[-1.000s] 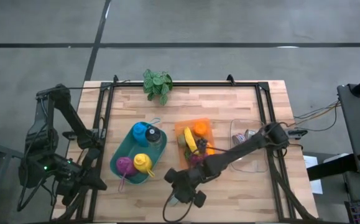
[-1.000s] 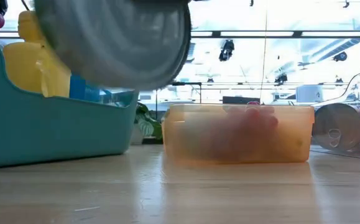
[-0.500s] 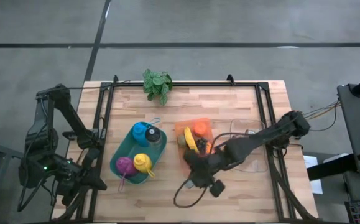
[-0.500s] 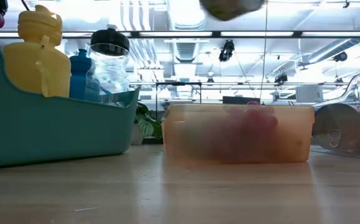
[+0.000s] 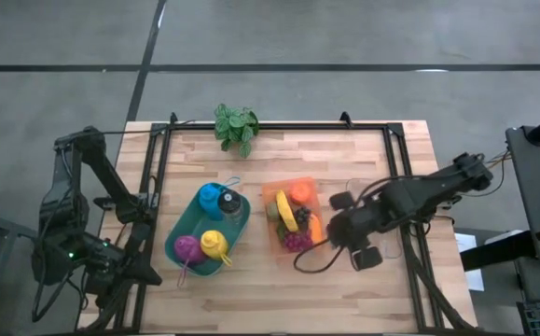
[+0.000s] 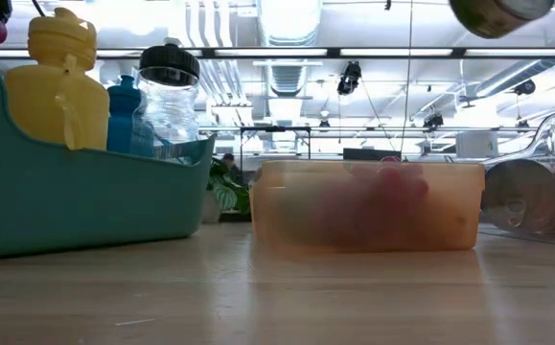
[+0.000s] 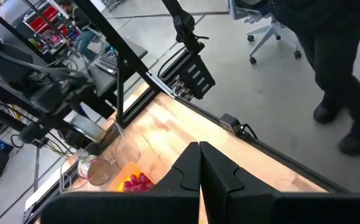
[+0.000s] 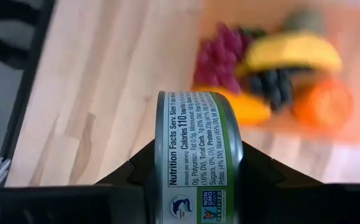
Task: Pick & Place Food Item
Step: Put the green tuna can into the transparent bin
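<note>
Right wrist view, nearest: right gripper (image 8: 195,177) clamped on a green-labelled can (image 8: 195,155), held edge-on in the air, nutrition panel readable; only this view showed that label. Beyond it lay the wood table (image 8: 99,81) and blurred fruit.

High view showed the right gripper (image 5: 344,233) raised between the orange fruit tray (image 5: 293,217) and the clear bin (image 5: 379,224); the can itself was not separable there. Low view caught just the can's rim (image 6: 500,14) high up, and another can (image 6: 524,195) lying in the clear bin, unseen from above.

Counts: two cans, one orange tray, one teal tray (image 5: 206,231) with four bottles, one plant (image 5: 237,125).

Left gripper (image 7: 199,163) was closed, empty, parked over the table's left part; its view showed a person's legs (image 7: 344,81) in the room.
</note>
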Tool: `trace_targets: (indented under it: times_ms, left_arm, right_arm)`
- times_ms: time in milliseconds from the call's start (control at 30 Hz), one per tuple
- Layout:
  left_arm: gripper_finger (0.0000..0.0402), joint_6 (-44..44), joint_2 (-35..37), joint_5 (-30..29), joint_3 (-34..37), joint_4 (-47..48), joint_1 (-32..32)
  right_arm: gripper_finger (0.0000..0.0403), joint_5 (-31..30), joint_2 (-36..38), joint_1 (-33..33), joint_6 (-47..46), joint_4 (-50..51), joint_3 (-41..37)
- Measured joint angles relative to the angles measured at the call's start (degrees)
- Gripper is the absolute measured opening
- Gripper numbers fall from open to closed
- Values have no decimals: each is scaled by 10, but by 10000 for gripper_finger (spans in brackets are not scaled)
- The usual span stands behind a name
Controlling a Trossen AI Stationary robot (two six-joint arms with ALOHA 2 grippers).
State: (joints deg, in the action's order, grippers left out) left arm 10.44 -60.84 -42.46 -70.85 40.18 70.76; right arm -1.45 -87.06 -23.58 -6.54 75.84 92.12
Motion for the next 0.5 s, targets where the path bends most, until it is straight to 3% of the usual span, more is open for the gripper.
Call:
trace_targets:
  times_ms: [233, 500]
  left_arm:
    - [2, 0, 0, 0, 0, 4, 0]
    - [2, 0, 0, 0, 0, 4, 0]
  right_arm:
    - [131, -51, 63, 0, -120, 51, -48]
    - [131, -67, 166, 0, -267, 36, -192]
